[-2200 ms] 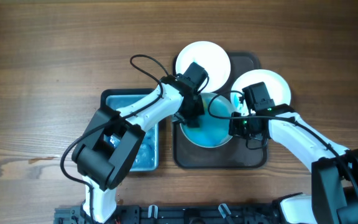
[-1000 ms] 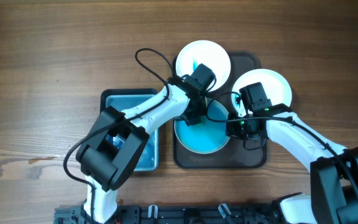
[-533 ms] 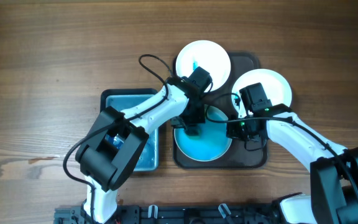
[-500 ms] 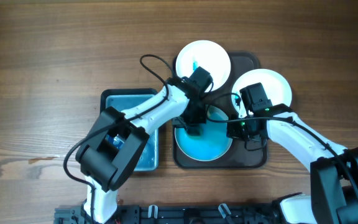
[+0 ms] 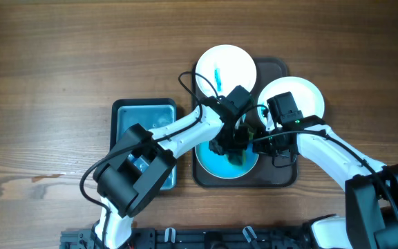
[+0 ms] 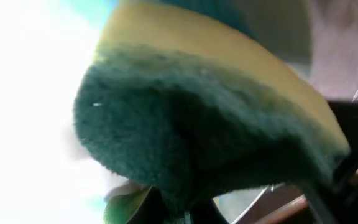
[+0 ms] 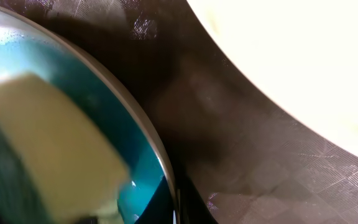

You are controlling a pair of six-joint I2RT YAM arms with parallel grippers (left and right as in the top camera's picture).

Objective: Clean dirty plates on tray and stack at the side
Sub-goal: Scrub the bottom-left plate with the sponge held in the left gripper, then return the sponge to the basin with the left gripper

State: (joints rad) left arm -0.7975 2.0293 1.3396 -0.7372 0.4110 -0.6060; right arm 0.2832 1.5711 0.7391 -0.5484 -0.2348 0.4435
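A teal plate [image 5: 216,164] lies on the dark tray [image 5: 282,174]. My left gripper [image 5: 232,143] is shut on a green and yellow sponge [image 5: 238,156] and presses it on the plate's right part. The sponge [image 6: 197,137] fills the left wrist view. My right gripper [image 5: 260,142] is shut on the teal plate's right rim [image 7: 151,140], with the sponge [image 7: 48,137] close beside it. Two white plates stand at the tray's back: one [image 5: 225,66] with a teal smear, one [image 5: 302,97] at the right, also in the right wrist view [image 7: 303,62].
A blue bin [image 5: 144,114] holding water stands left of the tray, under my left arm. The tray's textured floor [image 7: 247,162] shows between the teal and white plates. Bare wooden table [image 5: 47,83] lies all round.
My left gripper has slid the sponge from the teal plate's upper left rim across to its right side, close to the right gripper. The right gripper has stayed on the rim.
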